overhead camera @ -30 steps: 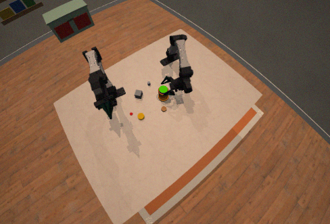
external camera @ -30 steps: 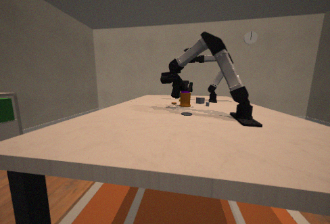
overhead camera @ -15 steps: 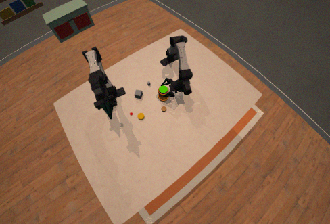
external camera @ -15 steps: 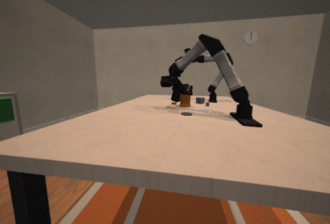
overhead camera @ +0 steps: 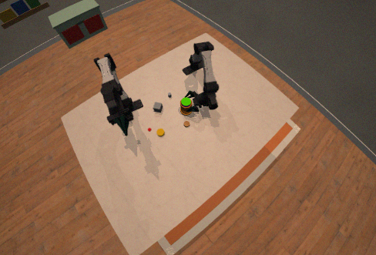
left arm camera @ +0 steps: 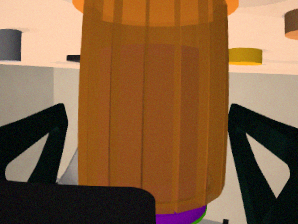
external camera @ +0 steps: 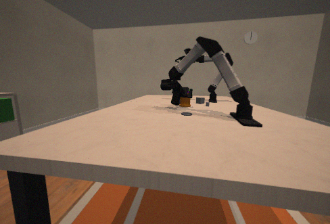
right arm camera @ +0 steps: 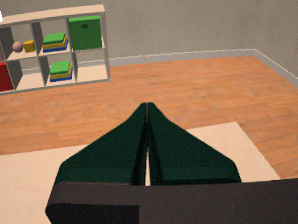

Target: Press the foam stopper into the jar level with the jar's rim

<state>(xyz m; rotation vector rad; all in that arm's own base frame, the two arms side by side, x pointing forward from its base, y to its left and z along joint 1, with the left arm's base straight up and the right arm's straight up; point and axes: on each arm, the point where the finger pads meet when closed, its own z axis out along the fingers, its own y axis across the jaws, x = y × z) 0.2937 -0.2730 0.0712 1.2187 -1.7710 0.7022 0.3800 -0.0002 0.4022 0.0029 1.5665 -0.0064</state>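
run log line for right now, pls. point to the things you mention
left tool [overhead camera: 193,101] [left arm camera: 149,107]: open, astride jar | right tool [overhead camera: 125,134] [right arm camera: 147,104]: shut, empty | jar [overhead camera: 186,109] [external camera: 184,102] [left arm camera: 150,100]: upright | stopper [overhead camera: 186,102] [left arm camera: 180,218]: proud of rim

jar [overhead camera: 186,109] [external camera: 184,102] [left arm camera: 155,115]: amber-orange, darker vertical bands. stopper [overhead camera: 186,102] [external camera: 188,92] [left arm camera: 180,216]: purple side, bright green top. left gripper [overhead camera: 189,101] [external camera: 185,93] [left arm camera: 148,112] and right gripper [overhead camera: 125,133] [external camera: 178,59] [right arm camera: 147,112]: blackish, fingers very dark green. yellow disc [overhead camera: 160,132] [left arm camera: 245,56]: mustard, plain. small piece [overhead camera: 149,129]: red. table [overhead camera: 173,166] [external camera: 169,139] [left arm camera: 40,50] [right arm camera: 30,175]: pale beige top, faint mottling. floor [overhead camera: 327,189] [external camera: 67,189] [right arm camera: 200,90]: orange-brown, wood grain. rug [overhead camera: 227,181] [external camera: 182,203]: orange, brown and pale grey stripes.
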